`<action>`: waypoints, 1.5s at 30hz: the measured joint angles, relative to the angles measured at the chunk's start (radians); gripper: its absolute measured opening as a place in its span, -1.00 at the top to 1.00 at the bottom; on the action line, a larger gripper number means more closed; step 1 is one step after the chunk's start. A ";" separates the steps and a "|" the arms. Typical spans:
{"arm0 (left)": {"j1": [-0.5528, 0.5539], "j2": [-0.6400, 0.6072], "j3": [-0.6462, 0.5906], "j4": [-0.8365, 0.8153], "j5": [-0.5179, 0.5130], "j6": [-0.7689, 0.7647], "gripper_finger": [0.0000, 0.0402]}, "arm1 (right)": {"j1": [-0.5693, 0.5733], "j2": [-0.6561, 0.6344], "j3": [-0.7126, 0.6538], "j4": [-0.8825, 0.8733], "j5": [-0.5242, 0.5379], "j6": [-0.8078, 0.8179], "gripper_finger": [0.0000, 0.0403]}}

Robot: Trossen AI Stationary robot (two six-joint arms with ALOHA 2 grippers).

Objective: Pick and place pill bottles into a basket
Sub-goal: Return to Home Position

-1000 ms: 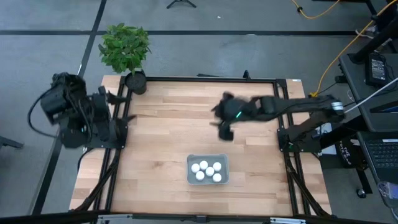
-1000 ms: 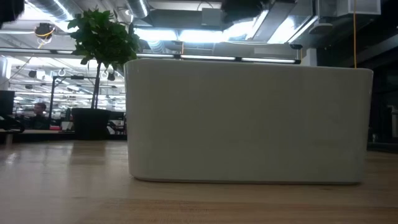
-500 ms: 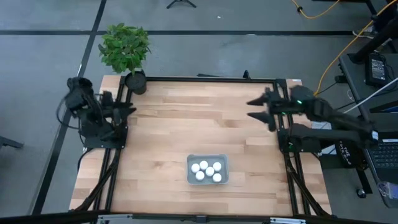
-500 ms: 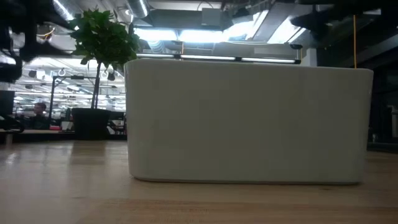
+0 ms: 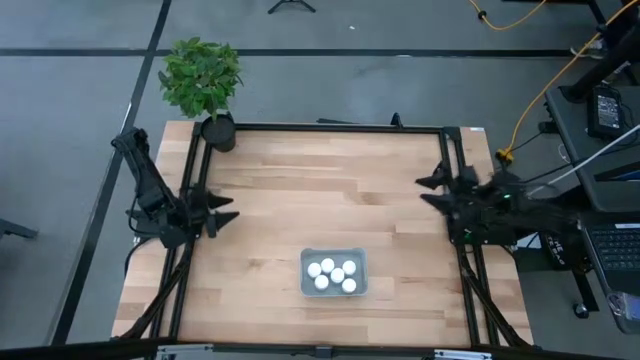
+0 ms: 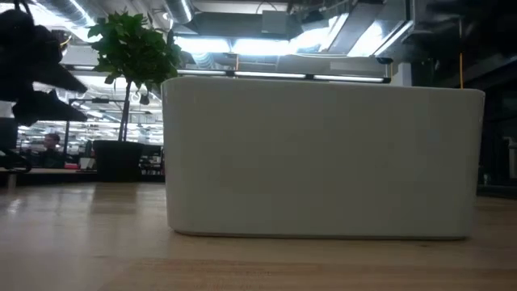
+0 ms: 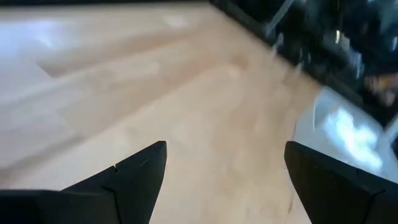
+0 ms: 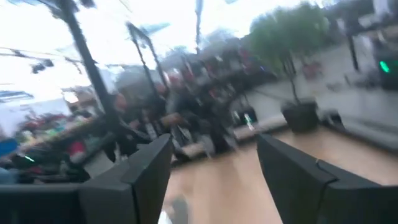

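The pale grey-blue basket point(image 5: 334, 272) stands near the table's front middle and fills the low view point(image 6: 323, 158). Several white pill bottles point(image 5: 333, 273) stand inside it, caps up. My left gripper point(image 5: 226, 208) is open and empty at the table's left edge; its wrist view point(image 7: 224, 168) shows bare wood between the fingers. My right gripper point(image 5: 428, 189) is open and empty at the table's right edge, and its wrist view point(image 8: 211, 165) looks across the table.
A black pot with a green plant point(image 5: 204, 85) stands at the table's far left corner. Black frame rails run along the table's left point(image 5: 190, 250) and right point(image 5: 462, 250) sides. Bare wood point(image 5: 330, 190) lies between the arms.
My right gripper has drawn back from over the table's middle to the right edge. My left arm has unfolded and swung its gripper toward the near side, along the left edge. The basket and bottles have stayed still.
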 joint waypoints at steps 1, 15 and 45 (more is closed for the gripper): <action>0.001 0.004 -0.002 -0.002 0.035 0.010 -0.58 | 0.014 -0.004 -0.033 -0.001 0.029 0.002 -0.17; 0.014 0.073 -0.001 -0.024 0.040 0.287 -0.58 | 0.178 0.043 -0.206 0.068 0.251 -0.135 -0.02; 0.068 0.111 0.003 -0.022 0.287 0.280 -0.58 | 0.178 0.051 -0.204 0.006 0.145 -0.006 0.04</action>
